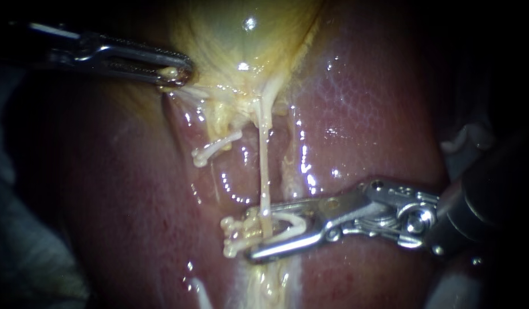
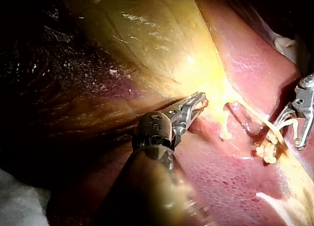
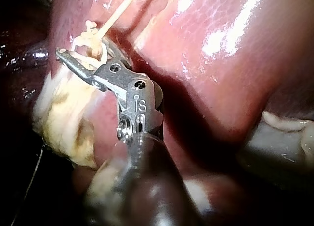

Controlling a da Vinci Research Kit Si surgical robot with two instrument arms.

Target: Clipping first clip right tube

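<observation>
Clip (image 1: pixel 288 231) astride tube (image 1: pixel 264 166) (left instrument (image 1: pixel 176 74): gallbladder (image 1: pixel 241 34))

right tube (image 1: pixel 265 166): thin, pale, glistening strand, running taut and near upright down from the gallbladder (image 1: pixel 247 34). clip (image 1: pixel 293 222): white, v-shaped, sitting open between the jaws of the right instrument (image 1: pixel 257 232), its two arms straddling the tube's lower end, not yet closing on it.
</observation>
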